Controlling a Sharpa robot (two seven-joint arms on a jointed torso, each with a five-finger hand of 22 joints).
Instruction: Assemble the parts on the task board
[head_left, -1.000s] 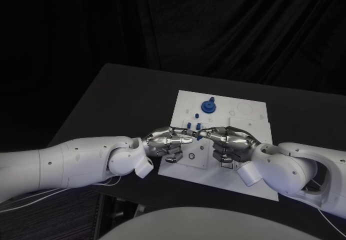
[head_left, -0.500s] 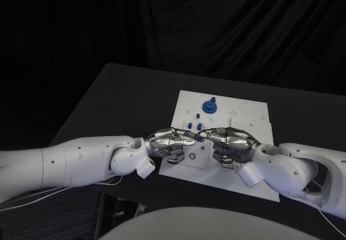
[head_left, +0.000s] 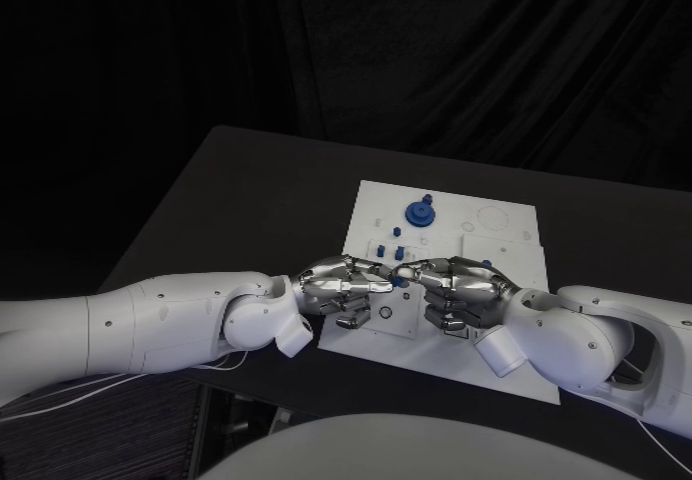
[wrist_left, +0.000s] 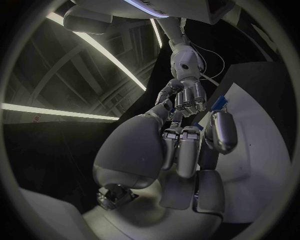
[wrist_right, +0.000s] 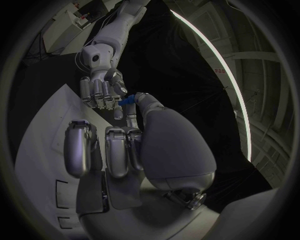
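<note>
Head view: left hand (head_left: 342, 284) and right hand (head_left: 456, 285) met fingertip to fingertip over the near-left part of the white task board (head_left: 498, 370), pinching a small blue part (head_left: 394, 281) between them; a round blue gear-like part (head_left: 420, 213) stood near the board's far edge, with small blue pegs (head_left: 387, 247) between it and the hands. Left wrist view: left hand's curled fingers (wrist_left: 185, 150) touched the right hand (wrist_left: 185, 97), a blue piece (wrist_left: 218, 103) showing beside them. Right wrist view: blue part (wrist_right: 127, 100) sat at the right hand's thumb tip against the left hand (wrist_right: 100, 92).

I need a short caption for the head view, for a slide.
Both hands meet fingertip to fingertip on a small blue part above the task board.
</note>
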